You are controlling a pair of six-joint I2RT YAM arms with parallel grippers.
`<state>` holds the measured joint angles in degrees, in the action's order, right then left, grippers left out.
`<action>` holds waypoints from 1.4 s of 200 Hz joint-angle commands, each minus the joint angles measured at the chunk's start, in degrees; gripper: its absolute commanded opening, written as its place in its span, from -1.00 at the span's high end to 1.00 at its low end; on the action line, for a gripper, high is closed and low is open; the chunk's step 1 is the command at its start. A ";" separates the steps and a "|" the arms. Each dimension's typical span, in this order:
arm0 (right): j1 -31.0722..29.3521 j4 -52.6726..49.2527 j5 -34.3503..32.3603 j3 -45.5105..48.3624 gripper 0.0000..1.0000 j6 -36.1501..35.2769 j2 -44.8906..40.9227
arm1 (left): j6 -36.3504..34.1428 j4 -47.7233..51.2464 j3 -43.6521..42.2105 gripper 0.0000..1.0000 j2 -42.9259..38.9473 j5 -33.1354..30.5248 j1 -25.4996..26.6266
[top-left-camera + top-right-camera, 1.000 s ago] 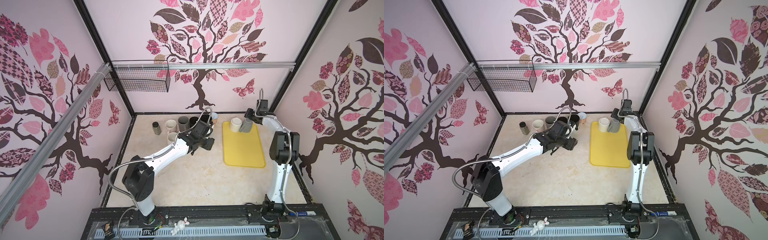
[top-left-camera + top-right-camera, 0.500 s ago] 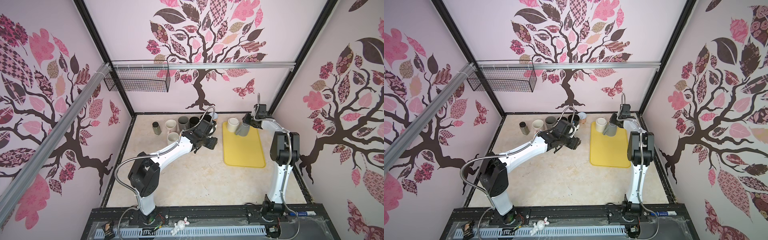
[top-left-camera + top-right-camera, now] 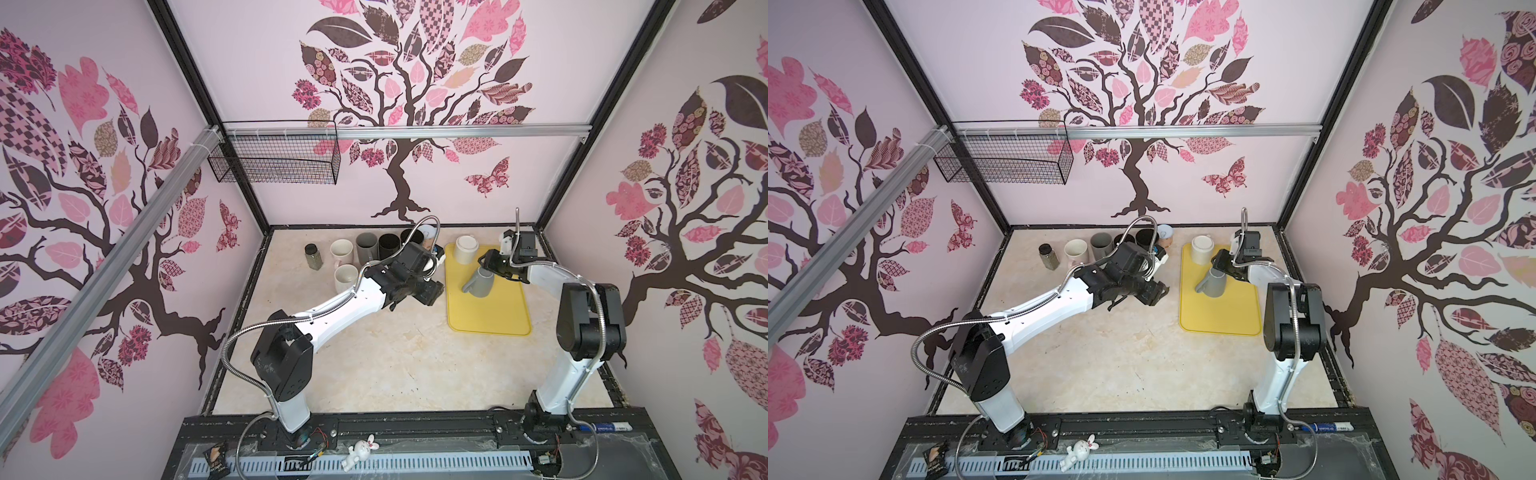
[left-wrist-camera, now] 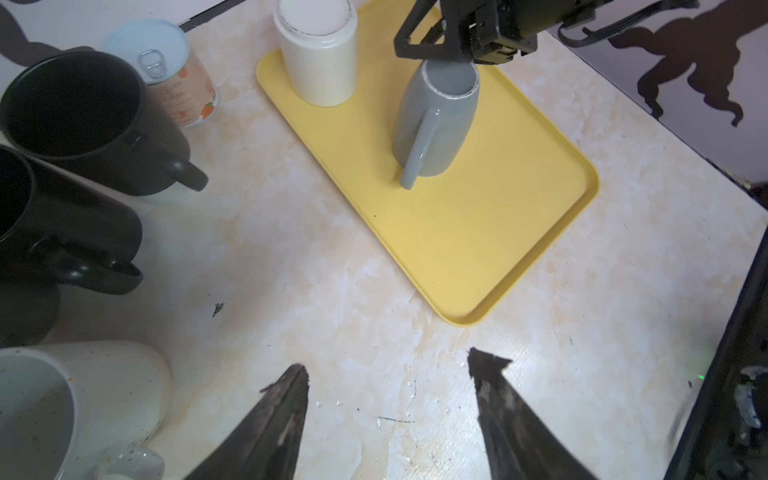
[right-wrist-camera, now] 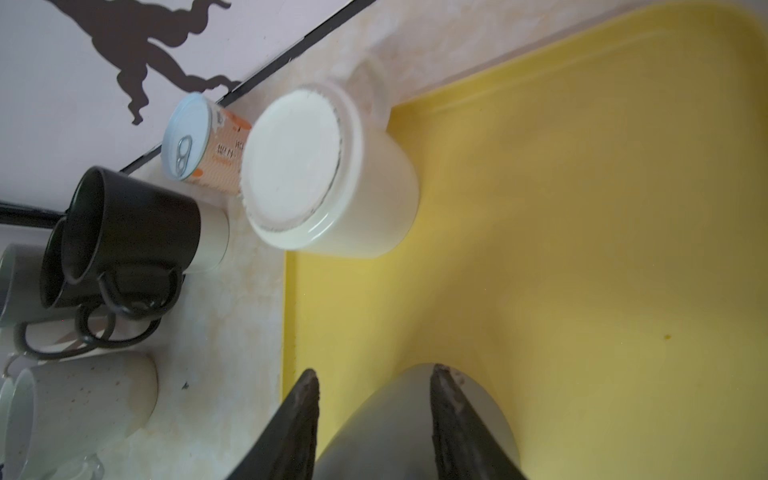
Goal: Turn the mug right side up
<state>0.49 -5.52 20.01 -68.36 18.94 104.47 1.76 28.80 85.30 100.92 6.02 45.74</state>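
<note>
Here, right gripper [image 3: 487, 266] clamps the tilted grey mug [image 4: 440, 112] on the yellow tray [image 4: 498, 232]; left gripper [image 4: 386, 365] gapes.

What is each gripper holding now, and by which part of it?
Right gripper: the tilted grey mug, by its upper end. Left gripper: nothing; jaws open.

a lab robot cell: black frame posts [image 3: 210, 124] and tree-print wall panels [image 3: 249, 62] box in the marble-look tabletop [image 3: 395, 357] under a yellow tray [image 3: 490, 316]; two white arms [image 3: 336, 305] stand on a rail [image 3: 415, 428] on the tray's near side, a wire basket [image 3: 274, 164] hangs beyond its far side.
</note>
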 commanded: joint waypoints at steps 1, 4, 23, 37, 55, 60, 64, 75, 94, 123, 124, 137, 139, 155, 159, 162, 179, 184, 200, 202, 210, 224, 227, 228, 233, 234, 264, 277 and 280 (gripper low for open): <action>-4.14 -2.03 1.46 3.75 0.05 -1.80 -4.77 | -7.33 -1.37 2.23 -0.43 4.08 3.17 0.94; -4.29 -1.77 1.70 4.12 0.04 -1.58 -5.09 | -7.82 -1.44 2.50 -0.45 4.57 3.56 1.01; -4.38 -1.14 4.74 4.58 -0.05 -0.59 -6.09 | -11.75 3.35 6.87 -0.55 9.22 8.72 1.02; -4.36 -2.07 6.20 3.45 -0.12 -1.28 -5.99 | -12.80 9.12 12.14 -0.56 12.87 8.24 1.11; -4.38 -4.54 6.40 1.82 -0.16 -1.68 -6.23 | -13.23 9.55 14.12 -0.57 15.50 6.71 1.11; -4.42 -4.87 6.44 1.79 -0.17 -1.63 -6.61 | -13.16 8.81 14.08 -0.57 15.86 6.30 1.11; -4.43 -4.81 6.59 1.82 -0.17 -1.64 -7.06 | -12.93 8.08 14.06 -0.57 16.11 5.77 1.07; -4.41 -4.55 6.52 2.37 -0.20 -1.37 -8.58 | -12.07 6.58 14.24 -0.57 17.04 5.24 0.97; -4.41 -4.31 4.37 3.51 -0.24 -0.89 -11.94 | -10.08 6.47 16.53 -0.57 19.58 6.29 0.93; -4.32 -2.52 2.42 6.92 -0.29 0.58 -17.74 | -6.35 4.88 18.62 -0.55 22.25 8.11 1.50; -4.34 -2.46 2.37 7.10 -0.29 0.62 -17.95 | -6.25 4.65 18.60 -0.55 22.27 8.12 1.52; -4.34 -1.60 2.11 9.16 -0.29 1.68 -20.49 | -4.99 2.87 18.67 -0.54 23.05 7.48 1.88; -4.35 -1.43 2.07 9.53 -0.30 1.97 -20.87 | -4.83 2.81 18.79 -0.54 23.21 7.44 1.90; -4.29 0.72 2.20 13.34 -0.30 4.38 -24.11 | -3.24 4.60 21.96 -0.49 25.62 5.84 1.90; -4.35 1.25 2.14 14.39 -0.30 4.89 -24.91 | -2.87 5.66 23.17 -0.48 26.29 5.27 1.90; -4.36 1.60 2.09 15.18 -0.30 5.35 -25.60 | -2.70 6.34 23.95 -0.48 26.81 4.92 1.90; -4.44 3.45 0.64 19.62 -0.30 6.87 -28.97 | -1.74 8.55 27.94 -0.45 28.98 3.00 1.90; -4.42 3.71 -0.30 20.74 -0.30 6.98 -29.85 | -1.30 8.63 28.31 -0.43 29.37 2.81 1.91; -4.35 4.09 -2.73 23.41 -0.31 7.30 -31.93 | 0.27 8.38 28.77 -0.40 30.38 1.47 1.94; -4.36 4.22 -2.86 23.66 -0.31 7.33 -32.17 | 0.53 8.27 28.80 -0.39 30.49 1.37 1.96; -4.36 4.22 -3.35 24.25 -0.32 7.34 -32.82 | 1.31 8.10 29.02 -0.35 30.93 1.10 1.90; -4.32 4.10 -3.28 24.96 -0.32 7.43 -33.74 | 2.65 7.93 29.27 -0.29 31.56 0.78 1.92; -4.34 4.03 -3.19 25.01 -0.32 7.49 -33.86 | 2.91 7.80 29.27 -0.28 31.65 0.82 1.91; -4.35 4.03 -3.16 25.02 -0.32 7.51 -33.96 | 2.99 7.74 29.25 -0.27 31.68 0.78 1.91; -4.36 3.96 -2.97 25.20 -0.32 7.51 -34.13 | 3.27 7.69 29.27 -0.25 31.78 0.67 1.90; -4.36 3.95 -2.96 25.24 -0.32 7.51 -34.18 | 3.26 7.68 29.25 -0.25 31.83 0.71 1.90; -4.35 3.98 -2.61 26.69 -0.33 7.78 -35.44 | 3.79 7.70 29.81 -0.18 32.58 -0.18 1.86; -4.35 3.96 -2.43 27.51 -0.33 7.93 -35.93 | 3.92 7.87 30.29 -0.16 33.34 -0.18 1.90; -4.30 4.01 -2.36 27.70 -0.33 8.02 -36.01 | 3.88 7.94 30.60 -0.15 33.54 -0.16 1.90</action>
<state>-3.77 -2.44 17.82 -41.45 26.48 70.74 4.49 36.71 111.59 132.20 6.96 47.53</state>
